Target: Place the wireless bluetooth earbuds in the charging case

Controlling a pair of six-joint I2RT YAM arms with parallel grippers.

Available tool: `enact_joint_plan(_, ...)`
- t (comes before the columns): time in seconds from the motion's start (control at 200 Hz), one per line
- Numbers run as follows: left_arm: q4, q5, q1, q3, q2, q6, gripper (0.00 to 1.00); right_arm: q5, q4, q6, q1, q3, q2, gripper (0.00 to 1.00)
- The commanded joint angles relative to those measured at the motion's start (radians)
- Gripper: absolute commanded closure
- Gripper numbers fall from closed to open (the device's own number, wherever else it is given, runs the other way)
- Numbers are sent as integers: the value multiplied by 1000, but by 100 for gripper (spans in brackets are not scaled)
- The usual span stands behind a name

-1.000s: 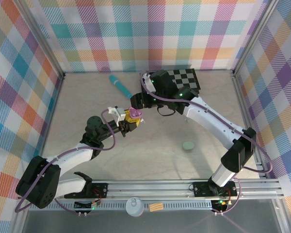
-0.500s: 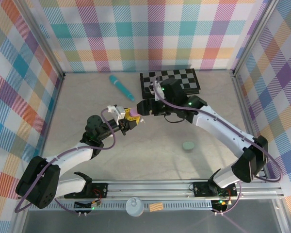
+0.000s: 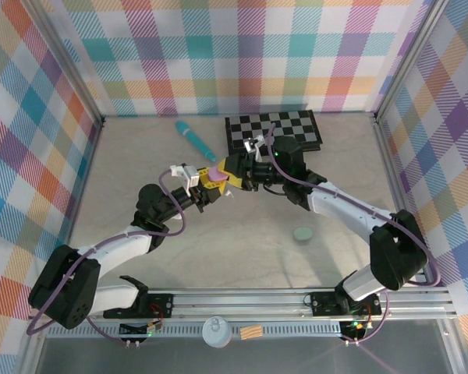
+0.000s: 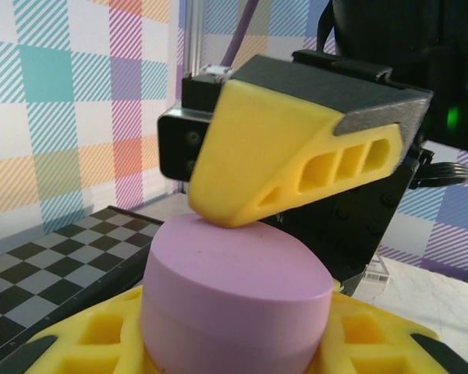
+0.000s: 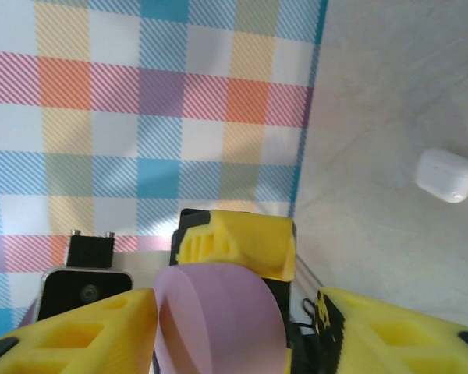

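The left gripper (image 3: 213, 184) is pinched on the pink-purple charging case (image 4: 238, 288) and holds it above the table (image 3: 125, 167), about mid-table and a little toward the far side. In the left wrist view the case is a round, flat-topped puck with a faint seam around its side, seated between that gripper's yellow fingers (image 4: 93, 335).

The right gripper (image 3: 234, 173) meets it from the far right with its jaws spread. One of its yellow fingers (image 4: 281, 164) rests its tip on the far rim of the case's top. In the right wrist view the case stands edge-on between the two fingers, right against the one on the picture's left (image 5: 70, 327) and apart from the other.

A green light (image 4: 452, 117) glows on the black body of the right arm. A small white sticker (image 4: 378, 269) on the table behind it carries dark print too small to read.

A white pebble-like case (image 5: 446, 174) lies closed on the table, well apart from the grippers. A pale green oval case (image 3: 303, 233) lies nearer the arm bases, to the right of the middle. A teal stick (image 3: 193, 139) lies slantwise near the far wall, and beside it on the right is a black-and-white checkerboard mat (image 3: 288, 125). Plaid walls (image 3: 242, 54) in many colours surround the table
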State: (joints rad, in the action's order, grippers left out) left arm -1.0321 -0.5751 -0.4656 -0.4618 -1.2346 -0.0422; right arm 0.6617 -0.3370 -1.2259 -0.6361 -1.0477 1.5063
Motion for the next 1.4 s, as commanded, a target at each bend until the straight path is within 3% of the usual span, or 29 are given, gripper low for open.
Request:
enact_joint_plan(0.0,-80,-8,-13,-34,-7,-19,75,64,-220,-136,-7,11,18,50)
enact_joint_plan(0.205,-75,-4,-18,-30,-4,-13,75,39,-224,-149,-7,30,20,74)
enact_joint_plan(0.315,-57,-2,-19,-30,0,-6,73,35,-244,-158,-7,40,22,80)
enact_joint_plan(0.39,-33,-2,-19,-31,8,10,67,22,-225,-136,-6,41,13,81)
enact_joint_plan(0.48,9,11,-19,-25,29,31,31,-10,-174,-87,0,44,-7,81)
enact_joint_plan(0.555,62,29,-18,-14,59,57,11,-54,-103,-29,14,49,-31,81)
enact_joint_plan(0.62,140,43,-19,-4,94,94,0,-103,-20,40,33,52,-51,81)
enact_joint_plan(0.82,388,121,-47,38,185,207,0,-256,170,232,128,75,-40,80)
enact_joint_plan(1.01,502,237,-123,57,209,254,0,-420,277,407,210,49,52,80)
enact_joint_plan(1.395,500,330,-184,38,134,253,0,-423,231,429,293,-120,412,79)
